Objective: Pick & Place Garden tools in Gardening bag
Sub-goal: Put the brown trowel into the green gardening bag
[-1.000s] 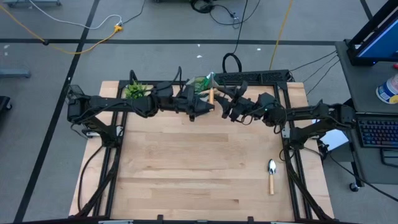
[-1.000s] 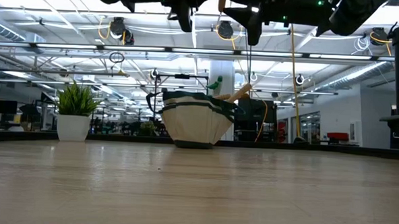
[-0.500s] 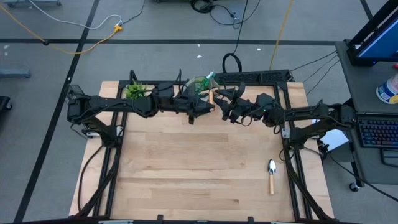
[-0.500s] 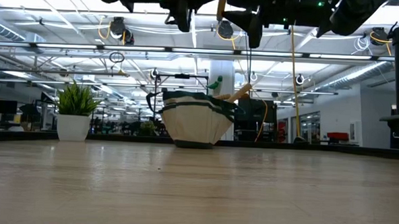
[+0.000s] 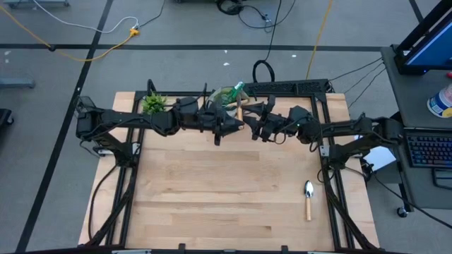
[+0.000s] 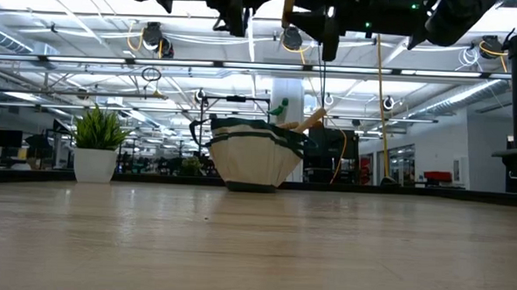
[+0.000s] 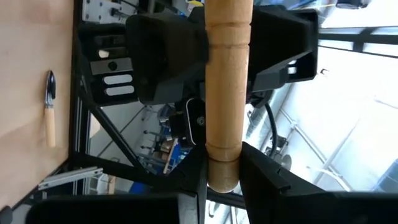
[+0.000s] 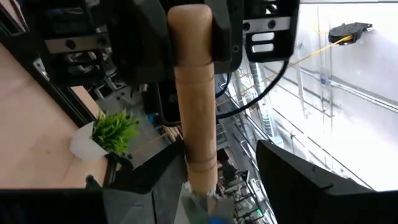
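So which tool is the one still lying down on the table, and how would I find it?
Start at the wooden table seen from above and go to its right edge, on the near side, far from the bag at the back. There lies a small trowel all alone, with a silvery metal blade and a light wooden handle. The other wooden-handled tool is up in the air between the two arms.

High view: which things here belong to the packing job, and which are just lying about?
Job: gardening bag; wooden-handled tool, clamped in the left gripper, open right gripper around it; trowel lying on the table.
Lying about: potted plant; keyboard beside the table.
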Motion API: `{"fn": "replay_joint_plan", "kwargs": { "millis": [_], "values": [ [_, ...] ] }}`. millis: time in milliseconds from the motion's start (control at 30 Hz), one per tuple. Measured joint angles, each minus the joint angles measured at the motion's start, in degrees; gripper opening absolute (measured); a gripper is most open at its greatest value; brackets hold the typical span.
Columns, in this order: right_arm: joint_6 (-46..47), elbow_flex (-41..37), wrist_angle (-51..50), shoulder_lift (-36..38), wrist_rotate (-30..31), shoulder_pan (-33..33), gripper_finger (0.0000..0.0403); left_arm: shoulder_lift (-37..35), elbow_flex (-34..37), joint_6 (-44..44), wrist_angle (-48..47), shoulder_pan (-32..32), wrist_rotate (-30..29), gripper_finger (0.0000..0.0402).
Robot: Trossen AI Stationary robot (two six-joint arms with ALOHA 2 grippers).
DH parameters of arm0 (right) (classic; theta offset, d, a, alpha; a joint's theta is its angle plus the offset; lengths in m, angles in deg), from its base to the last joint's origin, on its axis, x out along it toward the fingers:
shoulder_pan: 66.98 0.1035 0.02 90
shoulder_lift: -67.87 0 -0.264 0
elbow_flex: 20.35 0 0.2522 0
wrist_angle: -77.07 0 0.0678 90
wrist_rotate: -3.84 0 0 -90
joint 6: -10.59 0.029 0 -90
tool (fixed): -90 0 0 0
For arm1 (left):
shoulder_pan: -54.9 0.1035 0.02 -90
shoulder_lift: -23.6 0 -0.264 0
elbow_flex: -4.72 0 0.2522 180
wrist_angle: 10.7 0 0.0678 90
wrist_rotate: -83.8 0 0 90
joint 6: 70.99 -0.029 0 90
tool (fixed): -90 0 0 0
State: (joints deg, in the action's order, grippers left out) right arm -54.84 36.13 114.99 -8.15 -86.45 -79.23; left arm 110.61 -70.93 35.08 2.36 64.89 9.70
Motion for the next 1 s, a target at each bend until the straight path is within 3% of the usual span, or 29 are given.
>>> {"fn": "replay_joint_plan", "kwargs": {
  "millis": [467, 533, 767, 1000],
  "values": [
    [-1.63, 6.18, 0.13, -7.4, 0.66, 1.95, 0.0191, 0.02, 0.07, -0.41, -2.47, -0.02, 0.09, 0.0067],
    [-0.66, 6.18, -0.11, -7.44, 2.86, 2.47, 0.0187, 0.02, 0.07, -0.76, -2.3, 0.51, 0.05, 0.0067],
    [0.22, 6.16, -1.04, -7.44, 13.71, 3.82, 0.0142, 0.02, 0.07, -1.0, -2.66, 1.8, 0.48, 0.0067],
    [0.26, 6.11, -2.14, -7.46, 14.1, 4.13, 0.0079, 0.02, 0.07, -1.65, -2.91, 2.38, -0.77, 0.0067]
  ]
}}
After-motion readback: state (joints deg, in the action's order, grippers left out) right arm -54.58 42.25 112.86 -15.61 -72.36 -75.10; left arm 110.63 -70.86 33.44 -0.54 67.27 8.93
